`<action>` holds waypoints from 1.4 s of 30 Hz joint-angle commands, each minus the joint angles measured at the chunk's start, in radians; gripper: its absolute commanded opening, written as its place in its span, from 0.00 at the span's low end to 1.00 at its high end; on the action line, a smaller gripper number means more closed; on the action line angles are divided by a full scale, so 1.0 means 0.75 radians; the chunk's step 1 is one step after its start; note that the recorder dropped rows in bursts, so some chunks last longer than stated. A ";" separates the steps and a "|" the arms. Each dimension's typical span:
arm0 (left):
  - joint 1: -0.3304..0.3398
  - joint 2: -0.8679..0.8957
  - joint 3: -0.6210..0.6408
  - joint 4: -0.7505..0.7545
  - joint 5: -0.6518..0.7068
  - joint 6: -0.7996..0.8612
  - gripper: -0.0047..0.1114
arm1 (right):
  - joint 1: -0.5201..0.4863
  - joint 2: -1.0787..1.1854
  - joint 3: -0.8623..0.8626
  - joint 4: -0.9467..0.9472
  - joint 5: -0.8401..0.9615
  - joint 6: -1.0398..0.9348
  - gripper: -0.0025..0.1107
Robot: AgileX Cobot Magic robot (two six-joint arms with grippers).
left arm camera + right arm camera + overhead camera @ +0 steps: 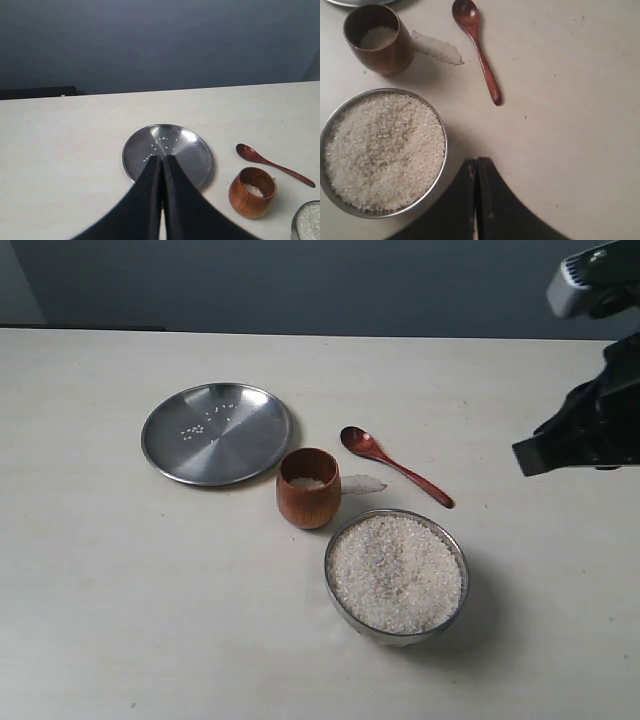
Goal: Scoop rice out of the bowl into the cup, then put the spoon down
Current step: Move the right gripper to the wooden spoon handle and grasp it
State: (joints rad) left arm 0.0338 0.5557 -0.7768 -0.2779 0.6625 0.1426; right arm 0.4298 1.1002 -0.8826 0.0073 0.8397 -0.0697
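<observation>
The steel bowl point(458, 552) stands near the table's front, heaped with white rice point(396, 573). Just behind it to the left is the wooden cup point(307, 498), with a little rice at its bottom. The dark wooden spoon point(395, 465) lies flat on the table behind the bowl, scoop toward the cup. My right gripper point(477, 161) is shut and empty, hovering above the table right of the bowl point(442, 145) and short of the spoon point(480, 50). My left gripper point(163, 157) is shut and empty, seen over the steel plate point(200, 155), with the cup point(251, 200) to its side.
A flat steel plate point(170, 445) with a few stray grains lies behind and left of the cup. A small whitish scrap point(362, 483) lies on the table between cup and spoon. The right arm point(590, 420) hangs over the table's right side.
</observation>
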 commanded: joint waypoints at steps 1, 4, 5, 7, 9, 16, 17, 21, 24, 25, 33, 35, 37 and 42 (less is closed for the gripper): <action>0.005 0.001 -0.010 0.009 -0.007 0.000 0.04 | 0.003 0.163 -0.015 0.014 -0.157 -0.028 0.02; 0.005 0.001 -0.010 0.009 -0.007 0.000 0.04 | 0.003 0.264 -0.015 0.014 -0.277 -0.048 0.02; 0.005 0.001 -0.010 0.009 -0.007 0.000 0.04 | 0.003 0.300 -0.015 0.005 -0.320 -0.058 0.02; 0.005 0.001 -0.010 0.009 -0.007 0.000 0.04 | 0.003 0.364 -0.015 -0.010 -0.393 -0.103 0.02; 0.005 0.001 -0.010 0.009 -0.007 0.000 0.04 | 0.000 0.437 -0.015 -0.017 -0.457 -0.146 0.02; 0.005 0.001 -0.010 0.009 -0.007 0.000 0.04 | 0.000 0.695 -0.113 -0.120 -0.515 -0.161 0.02; 0.005 0.001 -0.010 0.009 -0.007 0.000 0.04 | 0.000 0.735 -0.139 -0.127 -0.510 -0.161 0.02; 0.005 0.001 -0.010 0.009 -0.007 0.000 0.04 | 0.000 0.862 -0.218 -0.179 -0.506 -0.158 0.02; 0.005 0.001 -0.010 0.009 -0.007 0.000 0.04 | -0.023 0.943 -0.259 -0.210 -0.513 -0.156 0.02; 0.005 0.001 -0.010 0.009 -0.007 0.000 0.04 | -0.038 0.976 -0.269 -0.190 -0.517 -0.156 0.02; 0.005 0.001 -0.010 0.009 -0.007 0.000 0.04 | -0.098 1.104 -0.283 -0.167 -0.571 -0.161 0.02; 0.005 0.001 -0.010 0.009 -0.007 0.000 0.04 | -0.098 1.104 -0.283 -0.123 -0.593 -0.191 0.02; 0.005 0.001 -0.010 0.009 -0.007 0.000 0.04 | -0.098 1.104 -0.283 -0.039 -0.595 -0.275 0.04; 0.005 0.001 -0.010 0.009 -0.007 0.000 0.04 | -0.098 1.104 -0.283 0.072 -0.575 -0.409 0.25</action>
State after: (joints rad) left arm 0.0338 0.5557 -0.7768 -0.2737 0.6644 0.1426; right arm 0.3631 1.9287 -1.0893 0.0256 0.4066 -0.3284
